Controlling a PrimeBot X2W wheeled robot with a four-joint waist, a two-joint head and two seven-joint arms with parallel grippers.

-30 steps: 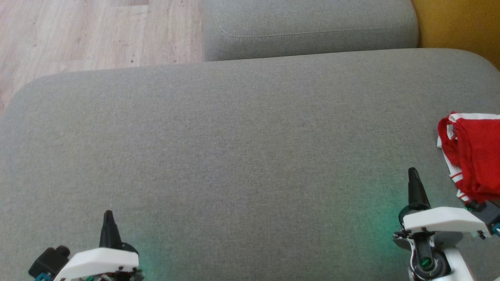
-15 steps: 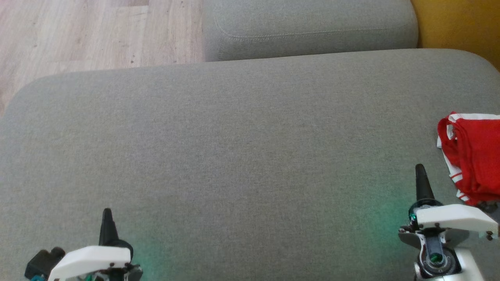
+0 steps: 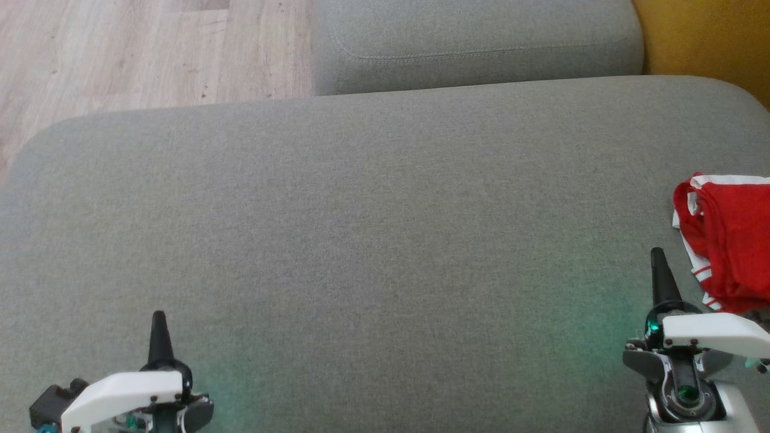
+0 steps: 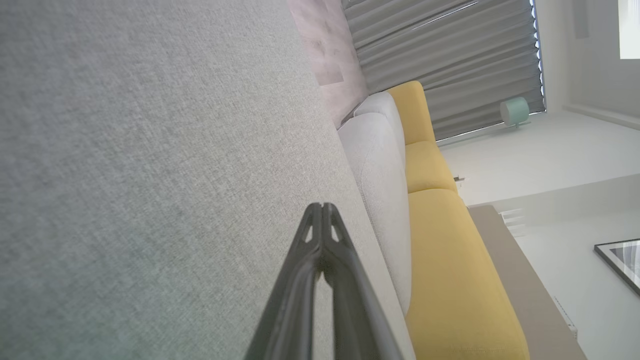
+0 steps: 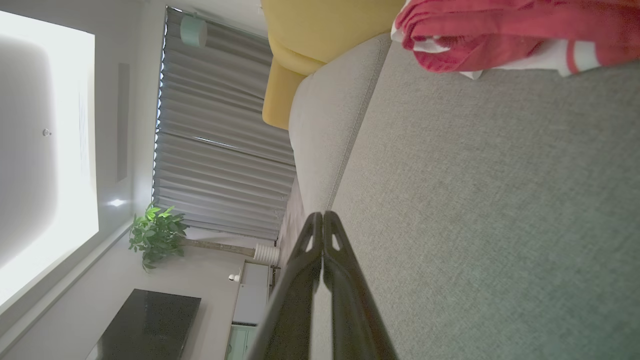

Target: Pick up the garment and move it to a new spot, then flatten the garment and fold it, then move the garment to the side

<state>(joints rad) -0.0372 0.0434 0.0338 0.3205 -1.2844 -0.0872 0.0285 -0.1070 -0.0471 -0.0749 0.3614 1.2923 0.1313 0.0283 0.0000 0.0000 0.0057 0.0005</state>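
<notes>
The red garment [image 3: 731,240] lies folded at 3 o'clock in my head view, partly cut off by the frame edge. My right gripper [image 3: 658,257] sits just beside it at 4 o'clock, fingers pressed together on nothing. The left gripper [image 3: 159,317], at 7 o'clock, is likewise clamped and empty. I'd worry about pinching only one loose layer, or nudging the stack off the grey cushion [image 3: 385,240]. Wood floor [image 3: 120,48] lies at 11, yellow upholstery [image 3: 710,36] at 1.

The garment [image 3: 731,240] lies on the wide cushion [image 3: 373,240] at 3 o'clock, with the right gripper [image 3: 658,257] just beside it at 4 o'clock. The left gripper [image 3: 159,320] is at 7 o'clock. A second cushion [image 3: 475,42] lies behind at 12 o'clock, and the floor [image 3: 120,54] is at 11.
</notes>
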